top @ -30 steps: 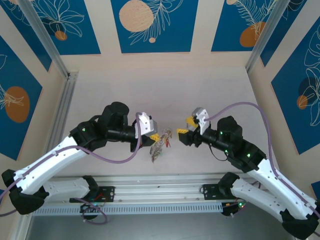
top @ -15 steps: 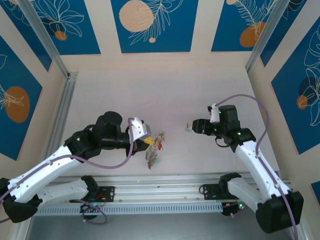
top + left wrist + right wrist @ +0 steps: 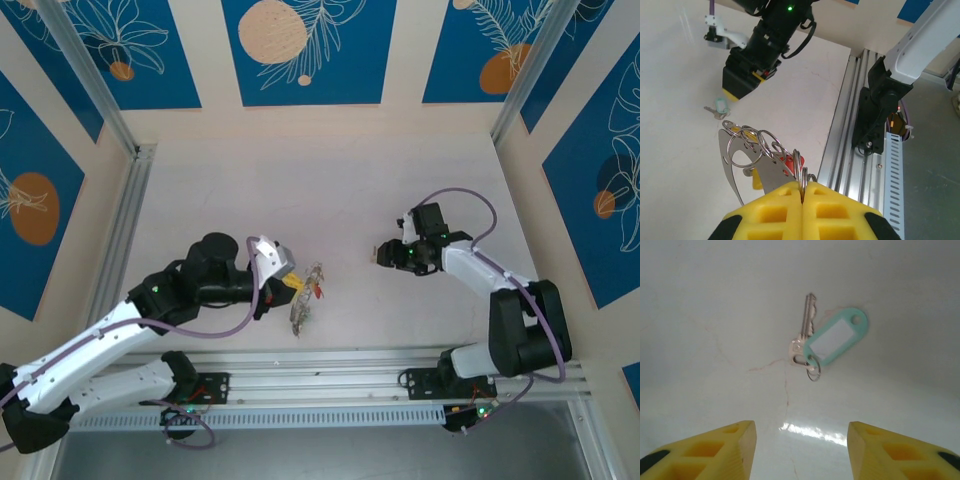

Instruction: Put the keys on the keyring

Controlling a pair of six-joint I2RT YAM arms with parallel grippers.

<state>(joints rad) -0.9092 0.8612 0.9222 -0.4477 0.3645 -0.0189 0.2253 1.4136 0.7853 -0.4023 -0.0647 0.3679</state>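
Left gripper (image 3: 290, 286): yellow fingers pressed together, pinching small ring on keyring's (image 3: 306, 298) left side. Keyring: bunch of rings and keys, long axis running near-to-far, far end tilted slightly right. Right of keyring, well apart: loose key (image 3: 805, 322) with teal tag (image 3: 836, 336), flat on table (image 3: 330, 190). Blade points away from right gripper (image 3: 800, 450); tag slants off beside blade. Right gripper just right of that key, jaws spread.

Near end of keyring (image 3: 728, 170) pinched out of sight between yellow pads of left gripper (image 3: 803, 189), those pads cut off at bottom edge, red piece (image 3: 789, 164) half hidden behind rings (image 3: 771, 145), fingertips of right gripper (image 3: 800, 427) cropped likewise.
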